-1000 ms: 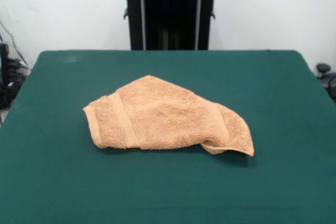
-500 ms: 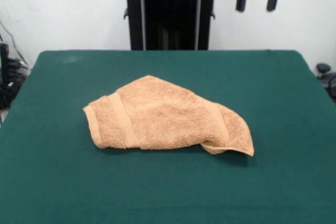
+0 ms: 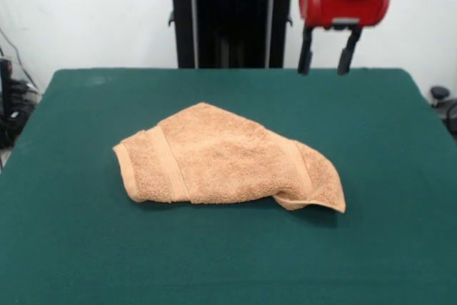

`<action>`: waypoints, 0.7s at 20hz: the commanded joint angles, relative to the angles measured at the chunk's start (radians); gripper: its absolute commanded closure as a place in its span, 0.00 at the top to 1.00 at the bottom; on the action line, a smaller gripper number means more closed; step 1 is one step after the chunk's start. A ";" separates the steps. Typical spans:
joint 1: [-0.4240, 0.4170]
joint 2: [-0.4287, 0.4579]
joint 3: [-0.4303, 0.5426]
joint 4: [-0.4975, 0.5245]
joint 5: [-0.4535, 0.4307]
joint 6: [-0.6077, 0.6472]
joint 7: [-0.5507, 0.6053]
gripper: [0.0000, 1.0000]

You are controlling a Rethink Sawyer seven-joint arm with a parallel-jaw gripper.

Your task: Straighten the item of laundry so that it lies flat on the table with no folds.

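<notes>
A: The green tabletop (image 3: 400,176) is carrying the towel (image 3: 228,156) near its middle, bunched and folded over itself, unmoved.

B: And the claw (image 3: 328,53)?

A: It is dropping into sight over the far edge. A second ago only its tips were showing. It is hanging wide, holding nothing, well apart from the towel.

B: So straightening is only starting. Any writing?

A: None is showing.

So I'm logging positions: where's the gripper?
Front view: the gripper hangs open at upper right, over the table's far edge, clear of the towel.
</notes>
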 commanded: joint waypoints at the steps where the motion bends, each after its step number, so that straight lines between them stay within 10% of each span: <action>1: 0.041 0.141 0.005 -0.126 0.018 0.009 0.248 1.00; 14: 0.080 0.268 -0.025 -0.328 0.041 0.038 0.260 1.00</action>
